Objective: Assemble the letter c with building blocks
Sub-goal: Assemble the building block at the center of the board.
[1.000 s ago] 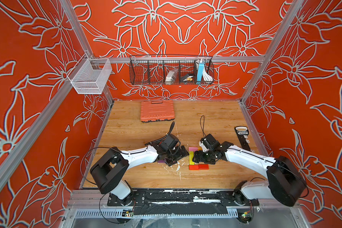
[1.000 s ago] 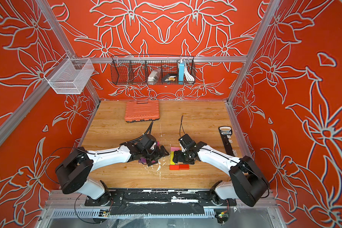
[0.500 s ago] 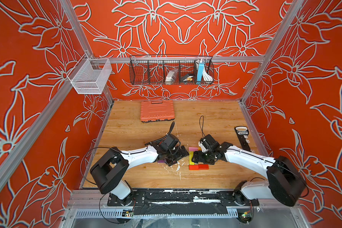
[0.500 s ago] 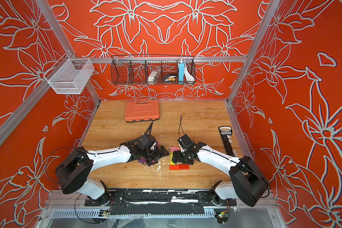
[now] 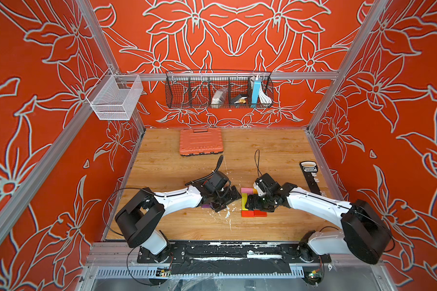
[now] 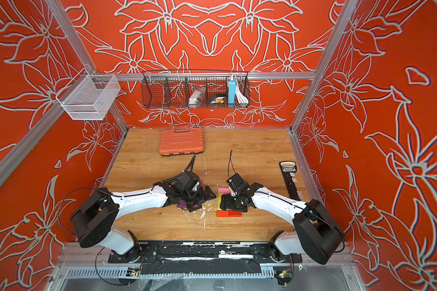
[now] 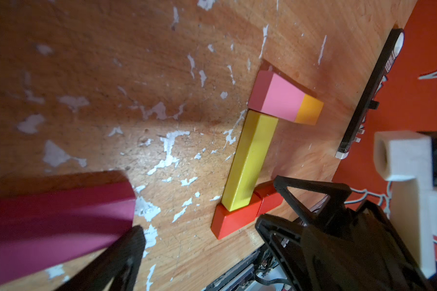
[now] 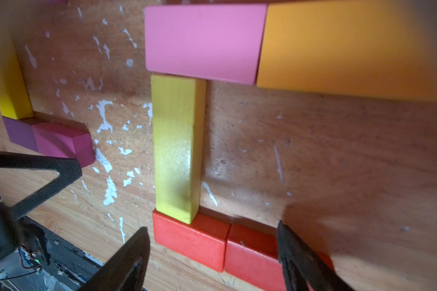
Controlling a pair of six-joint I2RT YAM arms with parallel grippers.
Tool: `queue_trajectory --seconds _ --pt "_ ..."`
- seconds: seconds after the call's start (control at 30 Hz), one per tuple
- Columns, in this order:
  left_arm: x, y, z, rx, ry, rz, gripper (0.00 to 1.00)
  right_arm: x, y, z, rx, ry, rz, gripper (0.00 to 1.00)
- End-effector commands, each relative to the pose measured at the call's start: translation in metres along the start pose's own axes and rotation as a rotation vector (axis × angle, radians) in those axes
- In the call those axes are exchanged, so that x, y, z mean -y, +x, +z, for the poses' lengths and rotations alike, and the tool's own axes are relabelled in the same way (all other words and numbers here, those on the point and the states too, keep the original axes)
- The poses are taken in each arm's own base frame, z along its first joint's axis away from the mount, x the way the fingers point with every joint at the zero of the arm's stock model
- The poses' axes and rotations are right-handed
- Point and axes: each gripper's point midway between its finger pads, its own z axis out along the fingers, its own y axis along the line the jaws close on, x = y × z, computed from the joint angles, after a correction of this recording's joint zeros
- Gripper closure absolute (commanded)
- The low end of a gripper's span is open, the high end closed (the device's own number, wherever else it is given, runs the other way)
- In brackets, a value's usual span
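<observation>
The building blocks lie at mid-table in both top views. A pink block (image 8: 205, 42) and an orange block (image 8: 338, 50) form a row. A long yellow block (image 8: 177, 146) runs from the pink one to two red blocks (image 8: 189, 236) laid end to end. My right gripper (image 8: 212, 229) hangs open just over the red pair (image 5: 253, 213), one finger on each side. My left gripper (image 7: 198, 226) is open with nothing between its fingers, beside a magenta block (image 7: 56, 219). A purple block (image 8: 18, 131) and a second yellow block (image 8: 10, 88) adjoin the magenta one, partly hidden under the left arm.
A ribbed orange case (image 5: 201, 141) lies at the back of the table. A black strip tool (image 5: 310, 176) lies along the right wall. Two wire baskets (image 5: 218, 89) hang on the back and left walls. The two grippers (image 6: 203, 200) are close together, only the block figure between them.
The right gripper has crept slightly left over the red blocks and its jaws have narrowed a touch. The left arm has stayed put.
</observation>
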Motion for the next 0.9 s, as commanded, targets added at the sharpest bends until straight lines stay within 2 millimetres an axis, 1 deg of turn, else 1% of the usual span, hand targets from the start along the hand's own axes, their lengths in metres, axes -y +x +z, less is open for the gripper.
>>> queue_trajectory --seconds 0.0,0.6,0.7,0.77,0.87 --pt "0.005 0.000 -0.001 0.004 0.006 -0.006 0.02 0.002 0.003 -0.001 0.008 0.006 0.003 0.19" --pt "0.005 0.001 -0.001 0.003 0.008 -0.005 0.01 -0.003 0.001 -0.001 0.008 -0.007 0.003 0.19" --pt "0.003 0.001 -0.001 0.002 0.005 -0.006 0.01 -0.004 -0.002 -0.005 0.022 -0.004 0.000 0.18" --pt "0.003 0.003 -0.001 -0.004 0.006 -0.006 0.01 -0.005 -0.005 -0.012 0.038 0.008 -0.005 0.16" --pt "0.004 0.006 -0.002 -0.007 0.010 -0.003 0.01 0.002 -0.012 -0.027 0.081 0.061 -0.007 0.12"
